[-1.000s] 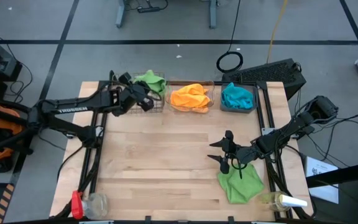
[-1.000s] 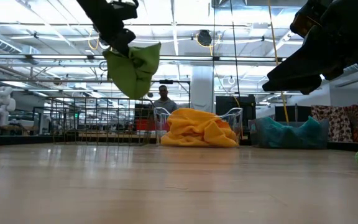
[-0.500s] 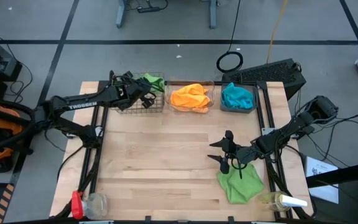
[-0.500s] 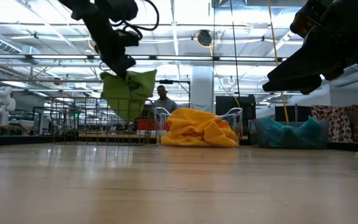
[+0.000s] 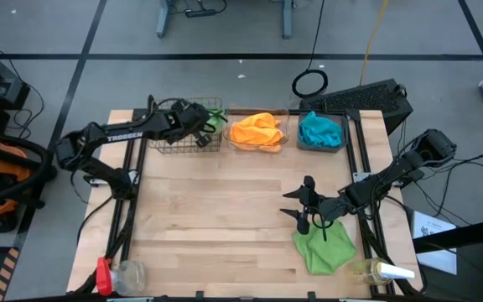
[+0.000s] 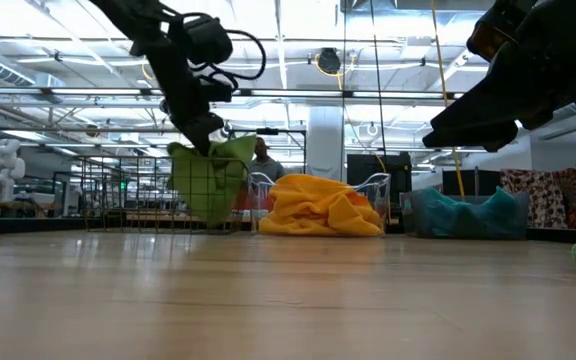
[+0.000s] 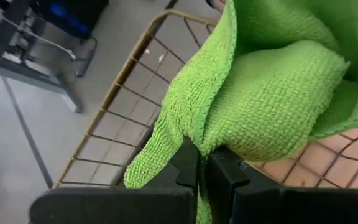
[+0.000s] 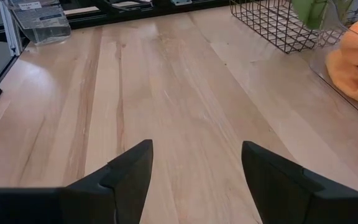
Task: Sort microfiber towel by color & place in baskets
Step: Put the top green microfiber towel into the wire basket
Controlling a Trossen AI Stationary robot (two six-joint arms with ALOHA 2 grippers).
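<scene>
Left hand (image 7: 199, 163) pinches green towel (image 7: 272, 99) over wire basket (image 5: 174, 138); right hand (image 8: 194, 163) spread.

My left gripper (image 5: 210, 123) hangs over the wire-mesh basket (image 5: 174, 140) at the table's far edge, pinching a towel (image 6: 208, 178). Rightward sit the clear tub (image 5: 258, 144), then the third tub (image 5: 320, 144). My right gripper (image 5: 302, 206) hovers spread beside another towel (image 5: 324, 248) near the front right.

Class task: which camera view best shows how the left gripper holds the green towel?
The left wrist view: the left gripper is pinched shut on the green towel over the wire basket. The high view shows only a green scrap beside the arm; the low view shows the towel hanging at the basket; the right wrist view catches a distant corner.
</scene>
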